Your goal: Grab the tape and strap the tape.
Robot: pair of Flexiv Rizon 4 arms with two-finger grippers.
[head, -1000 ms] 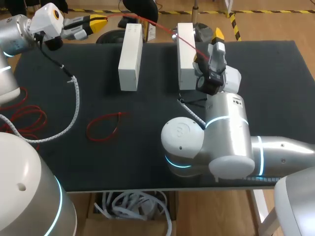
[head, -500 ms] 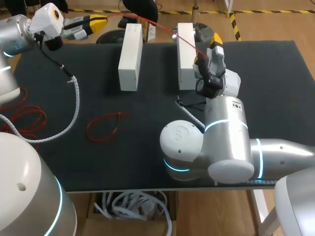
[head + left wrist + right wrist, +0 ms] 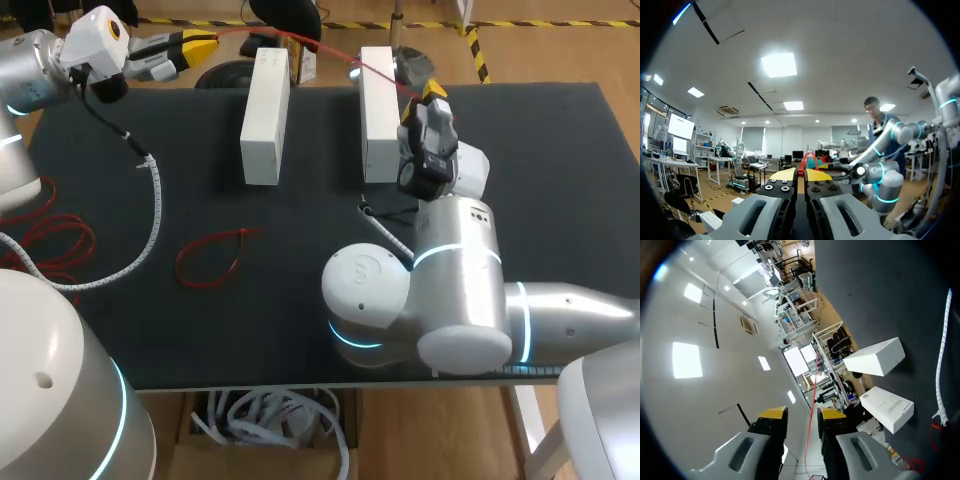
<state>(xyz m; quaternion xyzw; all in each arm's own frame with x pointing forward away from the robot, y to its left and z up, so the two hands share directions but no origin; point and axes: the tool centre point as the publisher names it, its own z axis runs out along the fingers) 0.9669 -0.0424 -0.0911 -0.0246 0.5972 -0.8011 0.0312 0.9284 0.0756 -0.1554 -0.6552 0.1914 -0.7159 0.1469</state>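
A thin red tape [image 3: 300, 45] stretches in the air above the far ends of two white boxes [image 3: 265, 115] [image 3: 378, 110]. My left gripper [image 3: 205, 42], at the table's far left edge, is shut on one end; in the left wrist view a red loop [image 3: 810, 161] sticks out past its closed tips [image 3: 800, 175]. My right gripper [image 3: 425, 92] hovers beside the right box at the tape's other end. In the right wrist view the tape [image 3: 812, 405] runs between the yellow fingertips [image 3: 774, 413], which stand slightly apart, and the gripper [image 3: 802, 413] is open.
A second red tape loop [image 3: 212, 255] lies on the black mat toward the front left. A white spiral cable wrap [image 3: 150, 215] trails from my left arm, with red cords [image 3: 45, 240] at the left edge. The right wrist view shows both boxes [image 3: 875, 357] [image 3: 887, 407].
My right gripper has turned and shifted toward the tape beside the right box, and its fingers have drawn closer together around it. The left arm has held still.
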